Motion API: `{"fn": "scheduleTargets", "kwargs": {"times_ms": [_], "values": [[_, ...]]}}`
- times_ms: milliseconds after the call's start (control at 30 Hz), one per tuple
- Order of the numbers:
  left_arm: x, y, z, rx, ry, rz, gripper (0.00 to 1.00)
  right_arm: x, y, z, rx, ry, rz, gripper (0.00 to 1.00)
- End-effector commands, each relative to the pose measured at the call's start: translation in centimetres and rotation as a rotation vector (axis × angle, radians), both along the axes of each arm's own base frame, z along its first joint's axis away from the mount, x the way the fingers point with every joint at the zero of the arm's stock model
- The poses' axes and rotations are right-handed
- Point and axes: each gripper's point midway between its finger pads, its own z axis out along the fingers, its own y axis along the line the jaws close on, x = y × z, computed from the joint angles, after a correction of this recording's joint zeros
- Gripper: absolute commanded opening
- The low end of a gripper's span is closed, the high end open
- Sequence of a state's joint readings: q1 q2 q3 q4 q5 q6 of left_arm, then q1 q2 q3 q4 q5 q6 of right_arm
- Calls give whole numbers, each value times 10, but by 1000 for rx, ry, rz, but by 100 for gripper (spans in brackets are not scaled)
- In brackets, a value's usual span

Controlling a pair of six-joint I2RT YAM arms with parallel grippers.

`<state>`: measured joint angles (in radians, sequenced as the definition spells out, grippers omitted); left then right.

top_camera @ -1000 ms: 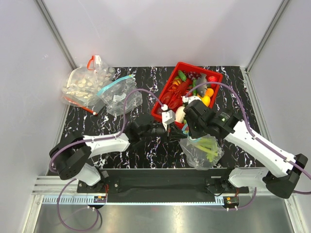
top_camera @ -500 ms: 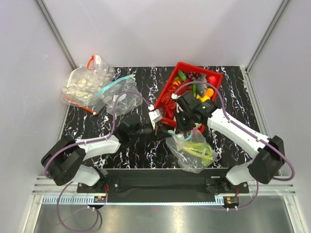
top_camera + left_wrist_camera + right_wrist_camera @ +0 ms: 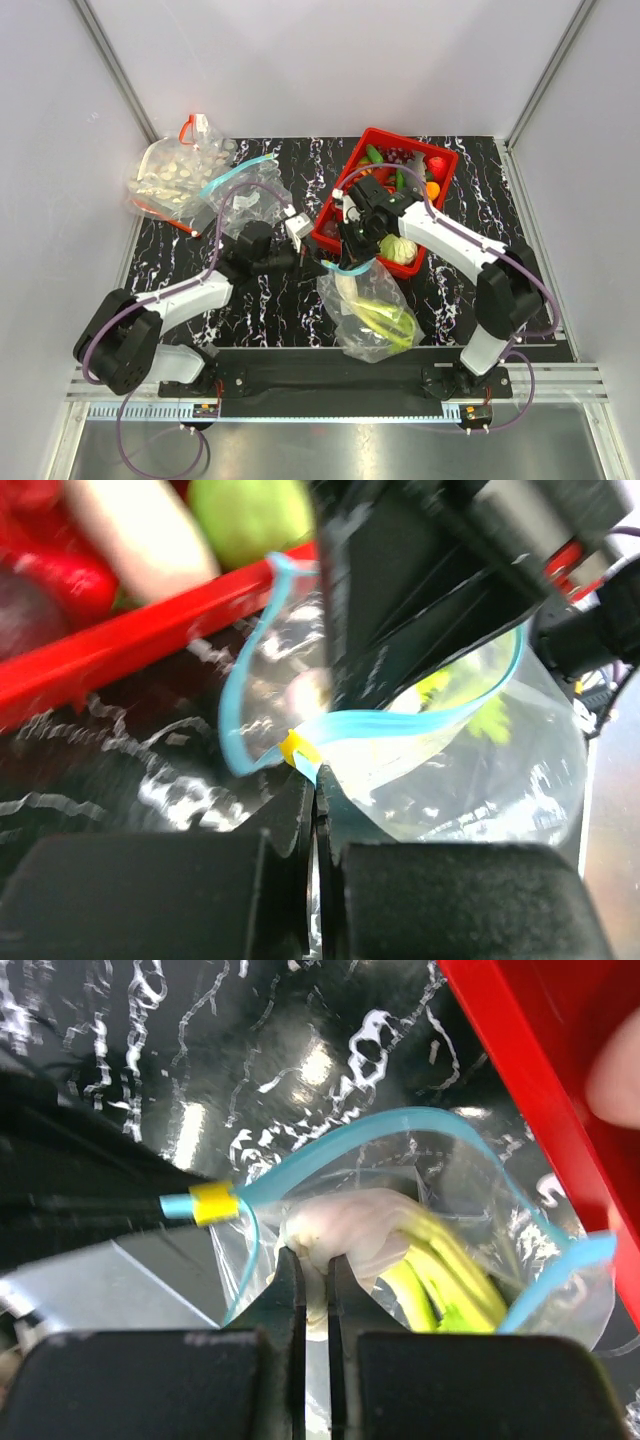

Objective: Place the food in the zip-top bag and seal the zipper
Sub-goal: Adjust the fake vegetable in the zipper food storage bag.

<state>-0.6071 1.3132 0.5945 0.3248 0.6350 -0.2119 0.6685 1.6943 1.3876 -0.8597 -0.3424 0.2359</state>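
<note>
- Zip-top bag (image 3: pixel 365 318) sits just in front of the red basket (image 3: pixel 415 141). Its mouth is held up by the left gripper, with the right gripper reaching into it, and its body is slumped on the black marbled table (image 3: pixel 285 300).
- Left gripper (image 3: pixel 313 785): jaws clamped flat on the end of the zipper (image 3: pixel 400 723), right beside the yellow tab (image 3: pixel 297 748). That anchors the corner so the mouth can't fold shut.
- Right gripper (image 3: pixel 313 1260): jaws almost together, closed at the white stalk's end inside the bag's mouth. It looks like the stalk is held, but the wrist view is blurred, so film may be caught too.
- The left gripper pinches the teal strip, which forms an open loop around the right gripper's fingers. I read that as holding the mouth wide for loading, not sealing.
- Leek (image 3: pixel 380 318) is inside, with the white stalk near the mouth and the yellow-green leaves toward the bottom.
- Pale green vegetable (image 3: pixel 398 248) is in the basket among other toy produce, so loading doesn't look finished.
- Bag material is thin, clear, crinkly film with lots of glare and no stiffness. The zipper is the only semi-rigid edge, hence the left grip there.
- Red-zipper bag (image 3: pixel 170 180) lies far left, well apart.
</note>
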Motion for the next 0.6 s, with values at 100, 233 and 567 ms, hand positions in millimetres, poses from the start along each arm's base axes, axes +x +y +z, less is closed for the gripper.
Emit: {"fn": "scheduleTargets", "kwargs": {"times_ms": [100,233,567], "values": [[60,22,67,-131,-181,155,0,-35,1,-20,5,253,62,0],[71,33,76,-181,-189,175,0,-37,6,-19,27,287,65,0],[74,21,69,-195,-172,88,0,-42,49,-38,199,350,2,0]]}}
